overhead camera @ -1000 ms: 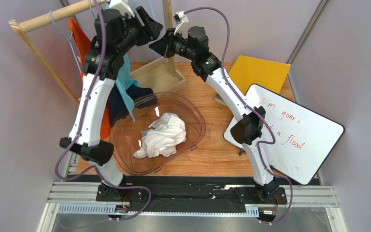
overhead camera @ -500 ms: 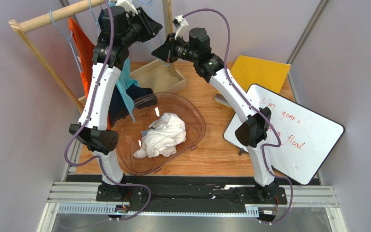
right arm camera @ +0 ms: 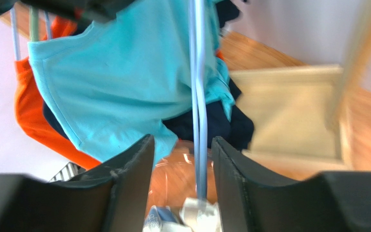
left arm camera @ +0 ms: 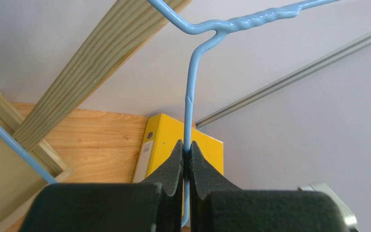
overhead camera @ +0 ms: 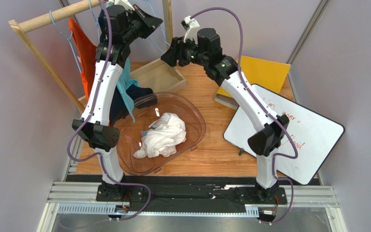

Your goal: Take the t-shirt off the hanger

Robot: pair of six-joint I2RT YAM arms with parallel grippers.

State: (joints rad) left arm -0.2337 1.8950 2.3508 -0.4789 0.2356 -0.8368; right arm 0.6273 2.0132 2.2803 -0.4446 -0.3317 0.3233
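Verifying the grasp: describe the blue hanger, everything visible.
The blue hanger is thin light-blue wire, seemingly coated, with a twisted neck where its arms split, up beside the wooden rack. One straight run drops between the shut pads of the left tool, pinched. In the right wrist view its wire passes between the open fingers of the right tool, seemingly untouched. A teal t-shirt hangs behind; whether it sits on this hanger is unclear.

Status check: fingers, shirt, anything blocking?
Left gripper shut on blue hanger. Right gripper open, fingers either side of its wire. Teal t-shirt hangs alongside, orange garment crowding behind.
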